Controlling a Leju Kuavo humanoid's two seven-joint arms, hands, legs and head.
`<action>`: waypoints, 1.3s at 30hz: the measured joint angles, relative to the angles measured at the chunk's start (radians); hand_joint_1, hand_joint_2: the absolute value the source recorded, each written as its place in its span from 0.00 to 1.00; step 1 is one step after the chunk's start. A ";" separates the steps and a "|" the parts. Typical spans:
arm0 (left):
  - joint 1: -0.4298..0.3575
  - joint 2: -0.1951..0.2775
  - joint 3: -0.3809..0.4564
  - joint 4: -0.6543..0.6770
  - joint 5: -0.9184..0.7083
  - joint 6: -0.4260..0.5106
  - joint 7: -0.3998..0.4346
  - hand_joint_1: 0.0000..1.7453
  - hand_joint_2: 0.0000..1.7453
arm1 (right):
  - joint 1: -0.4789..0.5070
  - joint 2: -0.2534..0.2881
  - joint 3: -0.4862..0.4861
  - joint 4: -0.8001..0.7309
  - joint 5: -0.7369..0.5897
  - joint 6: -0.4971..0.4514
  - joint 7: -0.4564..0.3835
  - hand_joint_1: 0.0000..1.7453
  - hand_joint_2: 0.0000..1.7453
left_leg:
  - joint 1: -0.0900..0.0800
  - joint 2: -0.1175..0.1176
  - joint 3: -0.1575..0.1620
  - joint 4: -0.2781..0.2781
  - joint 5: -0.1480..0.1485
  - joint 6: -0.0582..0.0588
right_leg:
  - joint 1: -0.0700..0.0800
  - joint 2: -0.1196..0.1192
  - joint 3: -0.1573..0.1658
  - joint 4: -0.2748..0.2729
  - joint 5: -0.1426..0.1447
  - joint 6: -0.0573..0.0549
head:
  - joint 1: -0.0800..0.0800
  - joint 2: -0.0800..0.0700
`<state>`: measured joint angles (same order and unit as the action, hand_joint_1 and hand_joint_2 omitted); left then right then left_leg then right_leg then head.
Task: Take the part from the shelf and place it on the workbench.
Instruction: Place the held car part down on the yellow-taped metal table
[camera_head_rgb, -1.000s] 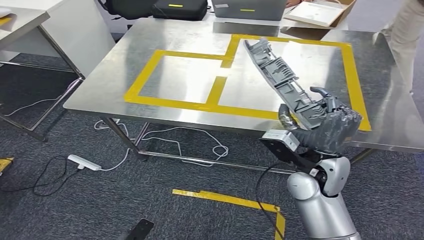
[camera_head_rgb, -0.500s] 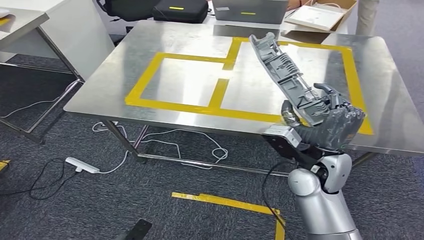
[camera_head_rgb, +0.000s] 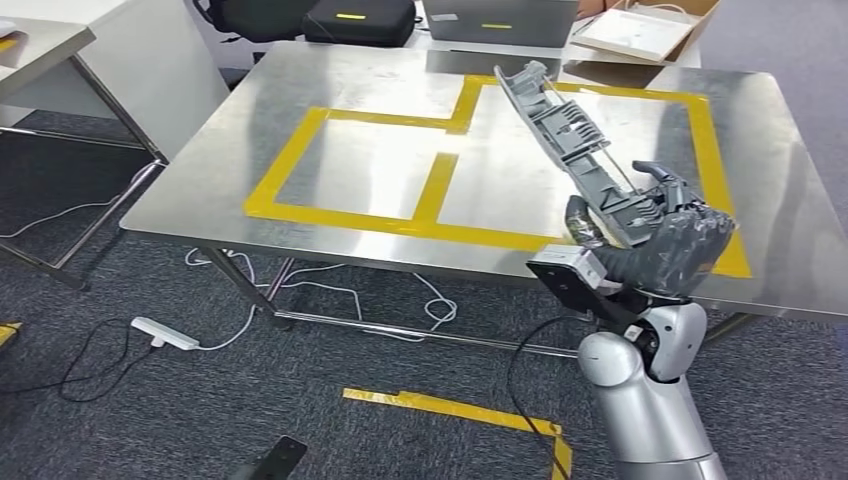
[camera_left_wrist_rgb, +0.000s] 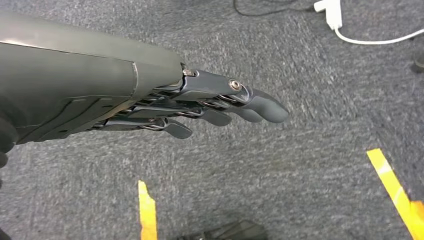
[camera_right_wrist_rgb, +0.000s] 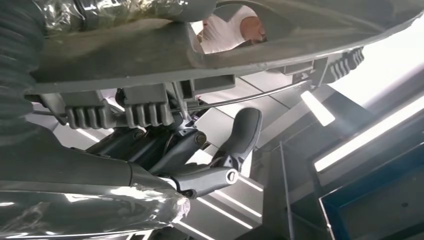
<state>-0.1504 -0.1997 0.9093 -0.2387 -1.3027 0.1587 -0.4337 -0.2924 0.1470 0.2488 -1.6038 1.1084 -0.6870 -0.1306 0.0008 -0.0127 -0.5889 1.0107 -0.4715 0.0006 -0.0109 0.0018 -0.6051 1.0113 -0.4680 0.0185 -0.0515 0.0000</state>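
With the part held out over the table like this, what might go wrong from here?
The right hand grips the long grey part at its near end alone, so it may pivot or slip in the fingers. It is also tilted steeply above the workbench, so its raised far end could drop hard when released.

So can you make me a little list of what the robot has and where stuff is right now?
right hand: holds the grey part by its lower end
part: tilted up, raised over the table, not set down yet
table: shiny metal, with yellow tape boxes on it
left hand: holds nothing, fingers out straight, over the carpet
floor: grey carpet, white power strip, yellow tape
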 joint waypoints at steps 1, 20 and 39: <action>0.000 0.000 0.000 0.000 0.000 0.000 0.000 0.00 1.00 | -0.001 0.000 -0.001 0.000 0.000 0.000 0.000 1.00 1.00 | 0.000 0.001 -0.004 0.013 -0.010 -0.005 | -0.002 -0.001 0.004 -0.002 -0.002 -0.006 | -0.002 0.000; -0.001 0.000 -0.001 0.000 0.000 0.000 0.001 0.00 1.00 | -0.024 0.001 -0.008 0.011 0.011 0.000 0.006 1.00 1.00 | 0.004 0.006 -0.027 -0.011 0.034 0.031 | 0.000 -0.001 -0.077 0.206 -0.132 0.025 | -0.003 0.000; 0.006 0.001 -0.007 0.000 0.000 0.000 0.003 0.00 1.00 | -0.022 0.001 -0.017 0.021 0.020 0.000 0.019 1.00 1.00 | 0.006 0.005 -0.142 0.232 -0.038 -0.019 | -0.003 0.002 0.036 -0.008 -0.020 -0.021 | -0.018 0.000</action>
<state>-0.1448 -0.1989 0.9019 -0.2388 -1.3030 0.1583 -0.4312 -0.3144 0.1484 0.2314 -1.5830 1.1284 -0.6874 -0.1121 0.0066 -0.0076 -0.7309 1.2427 -0.5096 -0.0182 -0.0142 0.0040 -0.5688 1.0032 -0.4882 -0.0025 -0.0697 0.0000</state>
